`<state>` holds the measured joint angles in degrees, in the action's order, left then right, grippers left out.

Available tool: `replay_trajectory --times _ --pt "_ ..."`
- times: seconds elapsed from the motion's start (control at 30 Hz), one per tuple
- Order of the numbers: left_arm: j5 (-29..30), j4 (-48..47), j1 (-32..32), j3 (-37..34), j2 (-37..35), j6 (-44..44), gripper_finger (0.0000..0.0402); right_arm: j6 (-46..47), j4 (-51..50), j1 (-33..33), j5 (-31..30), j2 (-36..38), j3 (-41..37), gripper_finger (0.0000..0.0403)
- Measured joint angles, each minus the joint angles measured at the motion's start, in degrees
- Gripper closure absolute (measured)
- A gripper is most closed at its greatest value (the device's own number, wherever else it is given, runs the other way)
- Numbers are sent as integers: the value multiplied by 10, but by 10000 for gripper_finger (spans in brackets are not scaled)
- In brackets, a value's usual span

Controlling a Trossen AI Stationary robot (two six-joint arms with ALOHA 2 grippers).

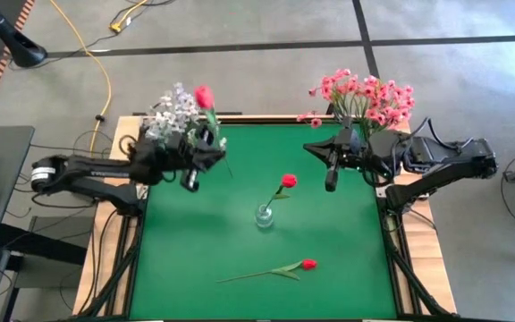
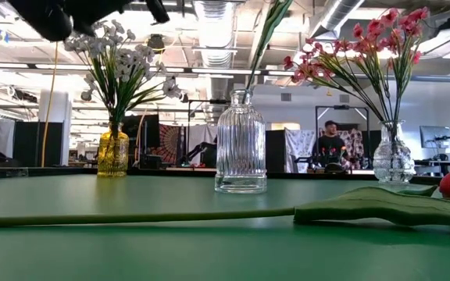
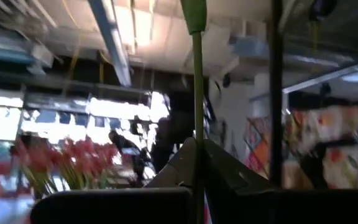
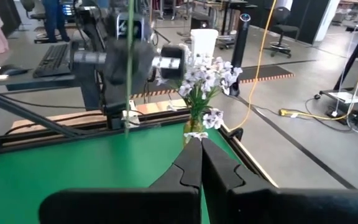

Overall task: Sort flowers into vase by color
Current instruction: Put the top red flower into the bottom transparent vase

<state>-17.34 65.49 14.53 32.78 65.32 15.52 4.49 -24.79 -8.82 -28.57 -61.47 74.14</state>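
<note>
So the left hand [image 1: 192, 170] is clamped shut on the stem of a red bud [image 1: 204, 96], holding it up in the air near the back-left corner by the whitish-lavender bunch [image 1: 170, 114] in the yellow vase [image 2: 112, 154], while the right hand [image 1: 331, 175] hangs pinched together and empty by the pink sprays [image 1: 365, 97]. One red flower [image 1: 287, 182] already leans in the clear ribbed vase [image 2: 241, 152] mid-surface, and another red one [image 1: 307, 264] lies flat near the front edge. These fake stems look feather-light, thin and a bit springy, so I'd pinch mid-stem below the leaves; the tall glass vase would probably tip if nudged.
</note>
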Motion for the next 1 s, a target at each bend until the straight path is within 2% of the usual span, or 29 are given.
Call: replay_trajectory --times 0.1,0.27,0.47,0.63,0.73,1.0 --pt "3 36 -21 -34 24 -14 401 -1 0 1 0 0 0 374" --pt "18 46 -57 -31 90 -24 401 -5 0 4 2 0 0 372" --pt "55 148 -94 -13 190 -10 401 -15 -10 2 4 0 0 373" --pt "92 240 -124 -9 262 2 401 -15 -23 2 34 0 0 372" --pt "119 239 -136 -6 293 -1 401 -15 -24 2 49 0 0 374" --pt "141 240 -161 47 353 -52 401 -35 -37 2 63 0 0 372"
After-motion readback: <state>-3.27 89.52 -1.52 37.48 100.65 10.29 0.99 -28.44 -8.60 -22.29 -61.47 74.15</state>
